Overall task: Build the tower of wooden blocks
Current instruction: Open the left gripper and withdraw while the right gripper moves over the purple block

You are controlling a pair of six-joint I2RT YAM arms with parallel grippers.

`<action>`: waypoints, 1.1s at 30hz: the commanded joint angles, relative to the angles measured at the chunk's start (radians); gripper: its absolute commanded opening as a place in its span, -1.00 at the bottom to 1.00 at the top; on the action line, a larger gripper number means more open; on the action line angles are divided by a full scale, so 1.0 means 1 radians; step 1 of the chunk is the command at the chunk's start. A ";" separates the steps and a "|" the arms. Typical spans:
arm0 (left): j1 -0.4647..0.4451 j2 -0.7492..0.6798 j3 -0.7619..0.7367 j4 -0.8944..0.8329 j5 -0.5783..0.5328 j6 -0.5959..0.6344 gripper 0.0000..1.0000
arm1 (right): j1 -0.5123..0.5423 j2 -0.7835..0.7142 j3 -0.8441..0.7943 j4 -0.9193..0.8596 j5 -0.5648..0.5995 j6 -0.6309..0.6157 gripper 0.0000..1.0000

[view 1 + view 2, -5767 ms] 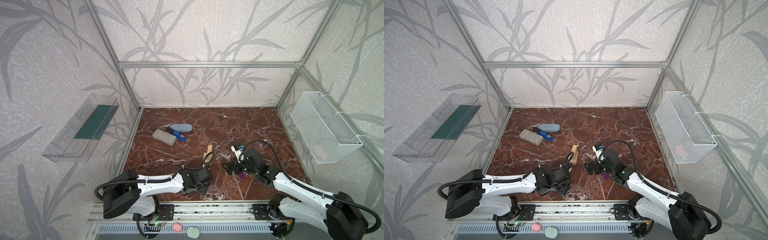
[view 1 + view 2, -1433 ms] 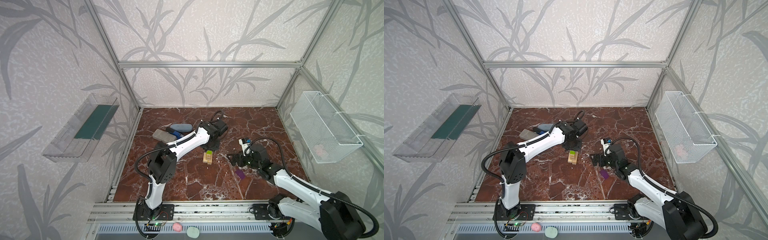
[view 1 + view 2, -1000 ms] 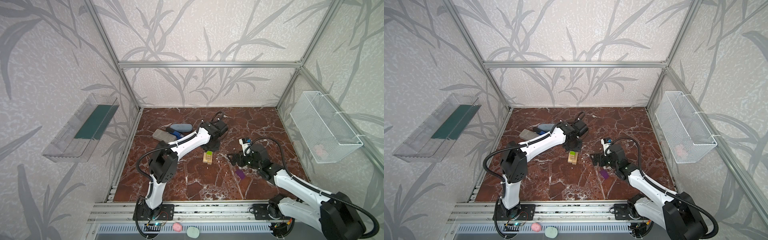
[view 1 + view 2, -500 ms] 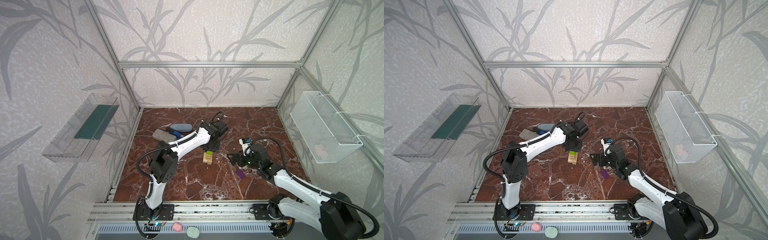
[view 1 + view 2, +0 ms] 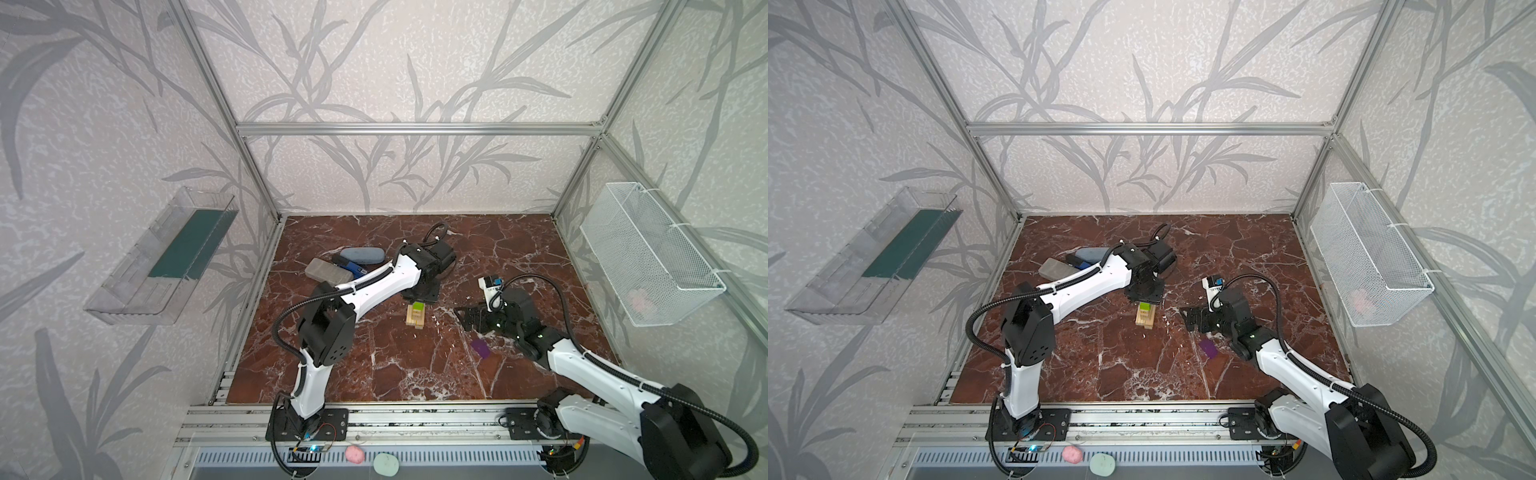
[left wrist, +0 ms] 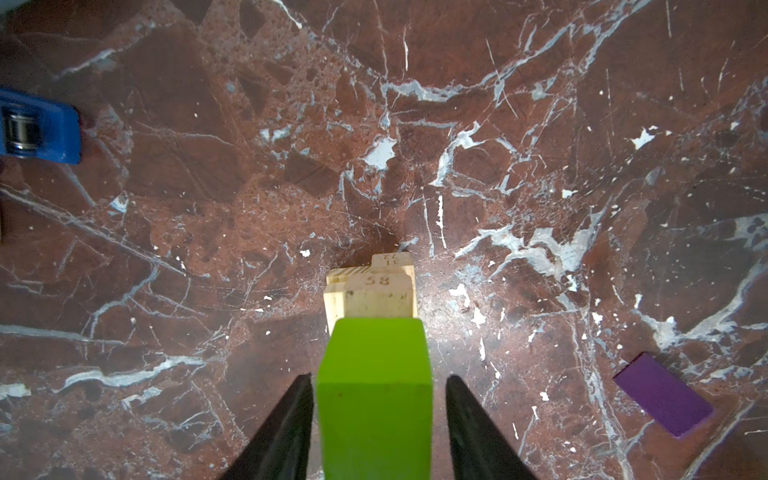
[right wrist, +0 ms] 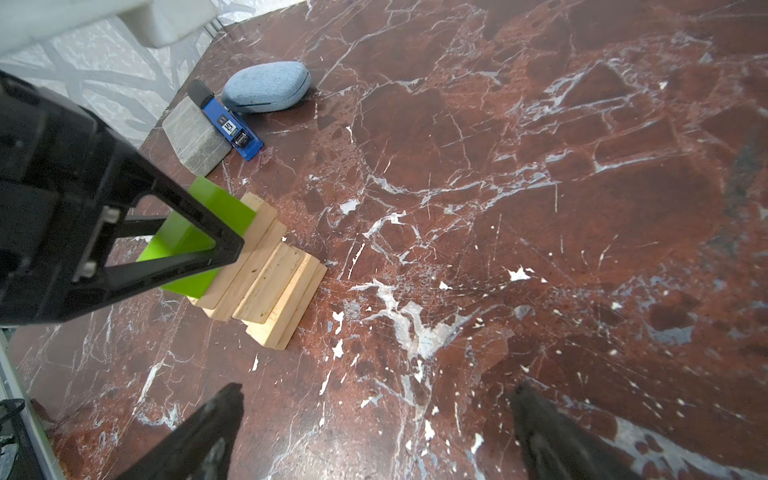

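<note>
The green brick [image 6: 374, 353] sits atop the tower [image 5: 416, 318], near end cut off in left wrist view, left gripper [image 6: 378, 377] slack with thin gaps either side, right gripper [image 7: 378, 388] spread empty, purple brick [image 5: 481, 348] at tower's 4 o'clock.

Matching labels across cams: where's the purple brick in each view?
Top view: purple brick on marble, right of tower.
Top view: same spot.
Left wrist: flat on marble, beside tower.
Right wrist: not in view.
Landmark: green brick on tower, all four views.
</note>
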 commanded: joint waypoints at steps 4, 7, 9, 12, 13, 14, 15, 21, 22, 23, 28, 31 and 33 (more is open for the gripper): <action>0.003 -0.113 0.027 -0.030 -0.031 0.007 0.23 | -0.011 0.022 0.029 -0.075 0.043 -0.009 0.98; 0.002 -0.180 -0.007 -0.001 -0.039 0.013 0.32 | -0.020 0.048 0.076 -0.177 0.049 0.023 0.98; 0.002 -0.237 -0.057 0.046 -0.033 0.019 0.40 | -0.020 0.055 0.096 -0.233 0.048 0.038 0.98; 0.004 -0.331 -0.152 0.141 -0.025 0.032 0.52 | -0.020 0.055 0.115 -0.318 0.047 0.055 0.98; 0.004 -0.362 -0.188 0.177 -0.025 0.034 0.56 | -0.020 0.057 0.121 -0.351 0.047 0.054 0.98; 0.004 -0.390 -0.216 0.199 -0.025 0.032 0.58 | -0.020 0.058 0.124 -0.376 0.050 0.053 0.98; 0.004 -0.421 -0.246 0.226 -0.022 0.032 0.61 | -0.020 0.061 0.129 -0.402 0.050 0.047 0.98; 0.007 -0.572 -0.399 0.322 -0.015 0.027 0.83 | -0.022 0.104 0.147 -0.499 -0.034 0.012 0.98; 0.006 -0.593 -0.421 0.330 -0.015 0.024 0.86 | -0.020 0.111 0.154 -0.519 -0.045 0.009 0.98; 0.007 -0.614 -0.445 0.341 -0.011 0.018 0.91 | -0.017 0.116 0.156 -0.532 -0.052 0.008 0.98; 0.012 -0.706 -0.540 0.394 0.035 -0.004 0.99 | 0.010 0.132 0.141 -0.519 -0.089 -0.002 1.00; 0.013 -0.760 -0.594 0.416 0.016 -0.012 0.99 | 0.028 0.132 0.149 -0.545 -0.076 -0.018 0.97; 0.015 -0.785 -0.624 0.434 0.020 -0.013 0.99 | 0.041 0.128 0.152 -0.560 -0.073 -0.021 0.95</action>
